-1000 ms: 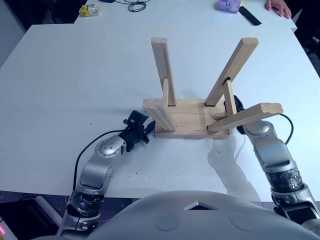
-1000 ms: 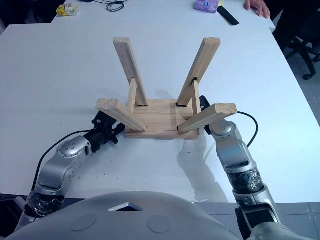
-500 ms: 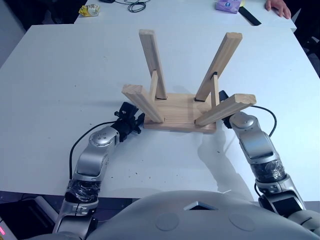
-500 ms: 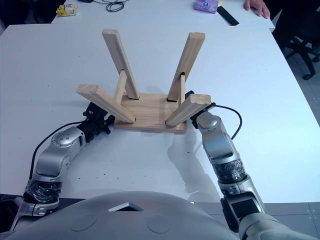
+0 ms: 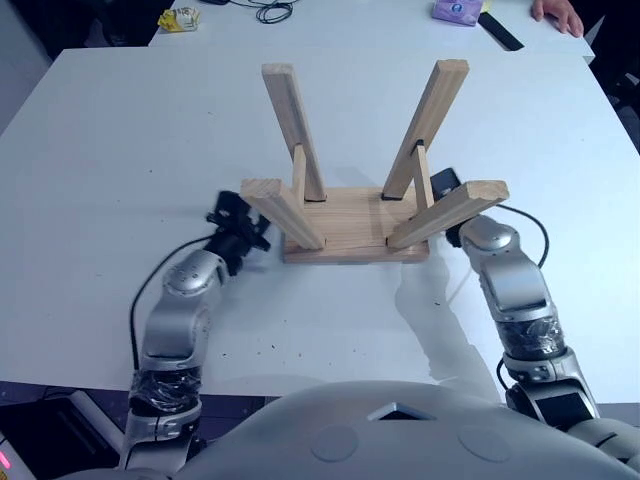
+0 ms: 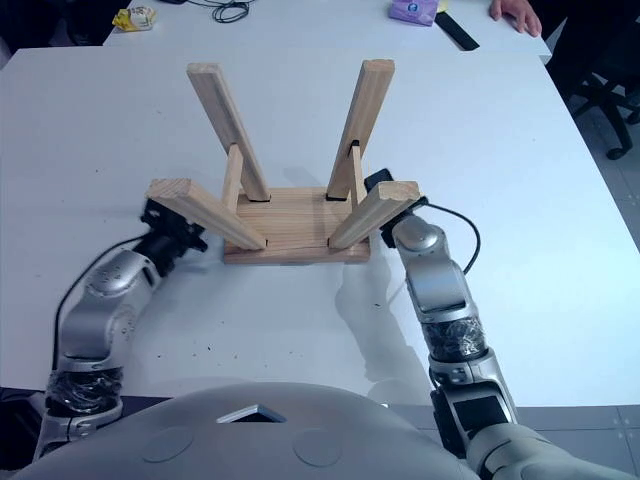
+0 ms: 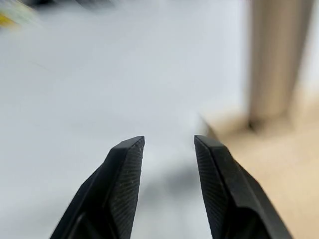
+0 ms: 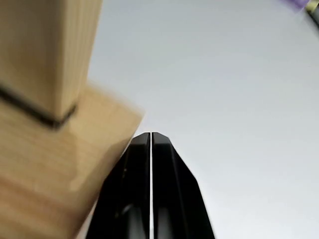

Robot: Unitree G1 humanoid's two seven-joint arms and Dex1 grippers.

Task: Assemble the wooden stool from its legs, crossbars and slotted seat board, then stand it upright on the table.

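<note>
With the stool point(image 5: 350, 200) upside down on its seat board point(image 5: 350, 243) in the middle of the table point(image 5: 120, 150), the left gripper point(image 7: 168, 141), open and empty just left of it, and the right gripper point(image 8: 151, 134), fingers pressed together on nothing beside its far right corner, should take firm matched holds before tipping.

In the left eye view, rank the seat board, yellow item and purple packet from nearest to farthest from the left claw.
1. Seat board, just right of the left claw.
2. Yellow item, far back, left side.
3. Purple packet, far back, right side.
</note>
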